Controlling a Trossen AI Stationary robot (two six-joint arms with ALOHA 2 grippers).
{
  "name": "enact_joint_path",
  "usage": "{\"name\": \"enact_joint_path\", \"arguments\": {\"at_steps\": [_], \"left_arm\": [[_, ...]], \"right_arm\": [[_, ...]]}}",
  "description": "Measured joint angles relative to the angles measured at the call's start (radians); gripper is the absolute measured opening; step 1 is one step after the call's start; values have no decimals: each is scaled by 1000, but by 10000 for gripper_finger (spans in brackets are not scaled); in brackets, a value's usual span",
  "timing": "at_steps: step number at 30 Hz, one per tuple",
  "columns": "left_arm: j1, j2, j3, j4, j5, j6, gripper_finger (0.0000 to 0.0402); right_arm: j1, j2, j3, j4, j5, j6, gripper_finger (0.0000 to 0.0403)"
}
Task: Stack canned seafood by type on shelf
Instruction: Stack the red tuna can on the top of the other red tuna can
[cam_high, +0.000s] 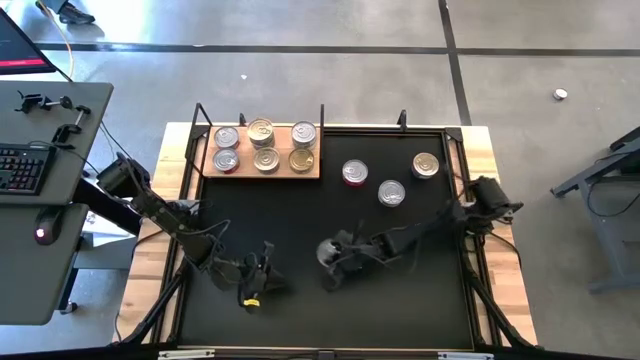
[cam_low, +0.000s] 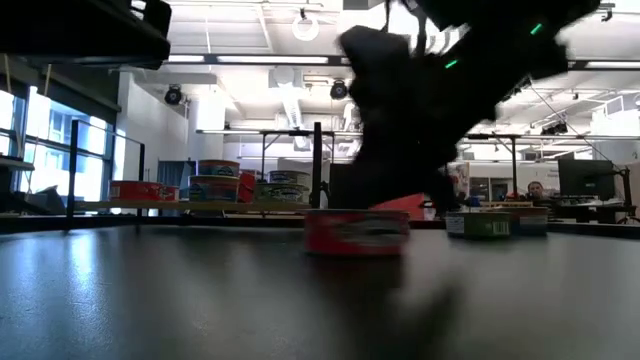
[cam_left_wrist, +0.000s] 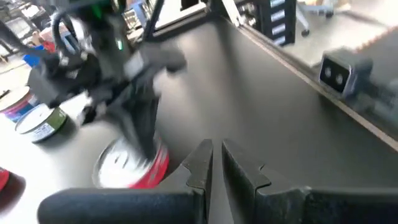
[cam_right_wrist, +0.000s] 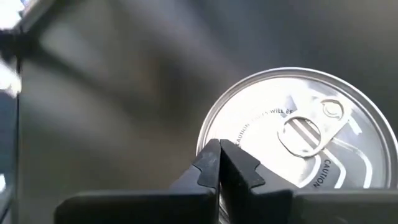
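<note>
A red-sided can (cam_left_wrist: 130, 167) with a silver lid (cam_right_wrist: 292, 130) sits flat on the black mat (cam_high: 400, 300), near its middle. My right gripper (cam_right_wrist: 219, 163) is shut, its fingertips at the rim of that lid. My left gripper (cam_left_wrist: 216, 163) hovers to the can's left over the mat (cam_high: 270, 272), shut and empty, pointing toward the can. The wooden shelf (cam_high: 262, 172) lies at the mat's far left and carries several cans (cam_high: 260, 132). Three more cans (cam_high: 355, 173) (cam_high: 391, 192) (cam_high: 425, 165) stand loose on the mat at the far right. My right gripper comes slanting down from the table's right side, with its shut fingertips (cam_right_wrist: 208, 160) over the edge of the can's lid (cam_right_wrist: 214, 140). I cannot tell whether they touch it. The can stands flat on the mat (cam_low: 356, 232).
Black frame posts (cam_high: 200, 115) (cam_high: 322, 115) rise at the shelf's far corners, and a black rail (cam_high: 462, 170) edges the mat. In the low view two of the loose cans (cam_low: 480, 222) show to the right of the red one. Bare mat lies along the near side.
</note>
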Motion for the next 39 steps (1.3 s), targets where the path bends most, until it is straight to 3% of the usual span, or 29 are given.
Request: {"name": "enact_joint_path", "arguments": {"at_steps": [8, 16, 21, 26, 32, 39], "left_arm": [[-4, -25, 0, 85, 17, -55, 26], [19, -37, 2, 87, 24, -28, 26], [77, 16, 1, 81, 38, 76, 43], [146, 95, 1, 158, 98, 222, 102], [237, 236, 32, 196, 119, 391, 166], [311, 381, 97, 197, 42, 506, 158]], "right_arm": [[-20, 83, 133, 279, 244, -328, 0], [67, 10, 211, 261, 363, -570, 0], [156, -54, 212, 89, 508, -559, 0], [240, -76, 212, -25, 655, -485, 0], [286, -75, 212, -127, 708, -362, 0], [293, -75, 212, -161, 719, -323, 0]]}}
